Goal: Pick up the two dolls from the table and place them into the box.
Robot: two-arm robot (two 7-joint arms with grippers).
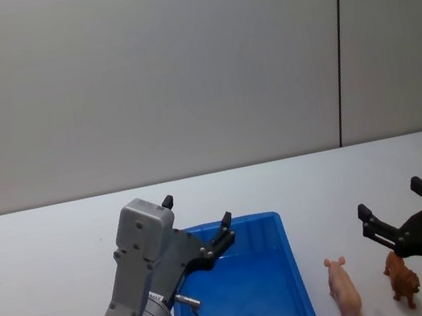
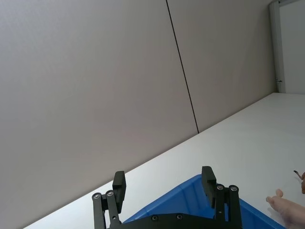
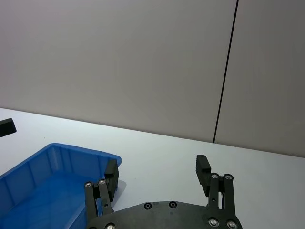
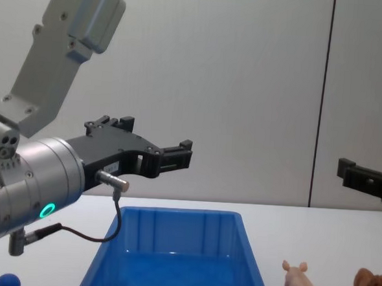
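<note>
Pig and lion stand on the bench just right of the box. The right hand hovers spread above them, probably to grab one. The left hand is spread too, raised over the box.

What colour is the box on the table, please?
The box is bright blue, shown best in the head view.

A lab: plain grey wall, white table.

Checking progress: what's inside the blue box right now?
Just bare blue floor shows inside the box; pig and lion stand outside. The left gripper hides its left edge.
</note>
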